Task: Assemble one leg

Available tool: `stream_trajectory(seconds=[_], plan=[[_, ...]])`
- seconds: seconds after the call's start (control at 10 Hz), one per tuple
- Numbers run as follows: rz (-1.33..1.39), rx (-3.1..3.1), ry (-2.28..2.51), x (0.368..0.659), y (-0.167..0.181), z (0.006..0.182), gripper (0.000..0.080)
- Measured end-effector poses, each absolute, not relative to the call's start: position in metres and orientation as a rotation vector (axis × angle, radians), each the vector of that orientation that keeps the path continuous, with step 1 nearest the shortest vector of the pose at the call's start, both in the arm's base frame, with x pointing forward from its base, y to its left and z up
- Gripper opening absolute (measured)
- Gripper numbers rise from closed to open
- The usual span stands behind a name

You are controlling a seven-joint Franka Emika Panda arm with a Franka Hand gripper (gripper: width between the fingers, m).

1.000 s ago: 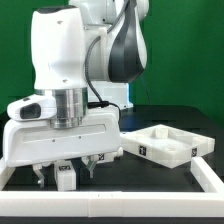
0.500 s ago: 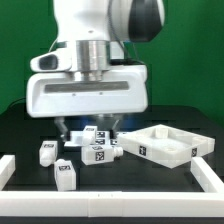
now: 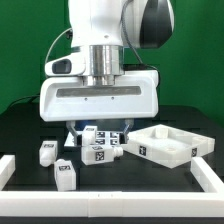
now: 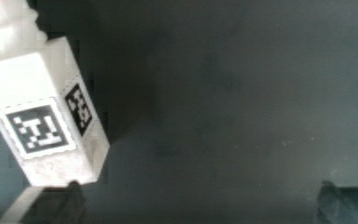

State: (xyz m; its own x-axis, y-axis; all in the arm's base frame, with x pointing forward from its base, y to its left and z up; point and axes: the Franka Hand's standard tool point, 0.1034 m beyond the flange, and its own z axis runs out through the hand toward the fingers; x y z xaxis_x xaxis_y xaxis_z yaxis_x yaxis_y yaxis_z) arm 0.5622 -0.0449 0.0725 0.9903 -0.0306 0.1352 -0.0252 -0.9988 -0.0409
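Observation:
Several small white legs with black-and-white tags lie on the black table in the exterior view: one [image 3: 46, 152] at the exterior view's left, one [image 3: 66, 173] nearer the front, one [image 3: 98, 153] in the middle. One more [image 3: 108, 136] lies close under the hand. My gripper [image 3: 98, 128] hangs low over this cluster, its fingers spread wide. In the wrist view one leg [image 4: 51, 115] lies flat beside one fingertip [image 4: 59, 205]. The other fingertip [image 4: 345, 198] is far off, and only bare table shows between them. The gripper [image 4: 202, 205] is open and empty.
The large white square tray-like part [image 3: 165, 143] lies at the exterior view's right, close to the legs. A white border rail runs along the table's front left [image 3: 6, 170] and front right [image 3: 210, 176]. A green backdrop stands behind.
The arm has swung from the exterior view's front left toward the middle and now hangs over the cluster of legs. The legs have not moved.

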Motion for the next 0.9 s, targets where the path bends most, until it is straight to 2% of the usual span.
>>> stream_trajectory(seconds=[0.3,0.8,0.9], plan=[[-0.126,-3.061,0.398,0.512,-0.049,0.083,0.0649],[-0.113,-3.046,0.444,0.507,-0.052,0.079,0.0649],[-0.051,-2.996,0.639,0.491,-0.058,0.069,0.0649]])
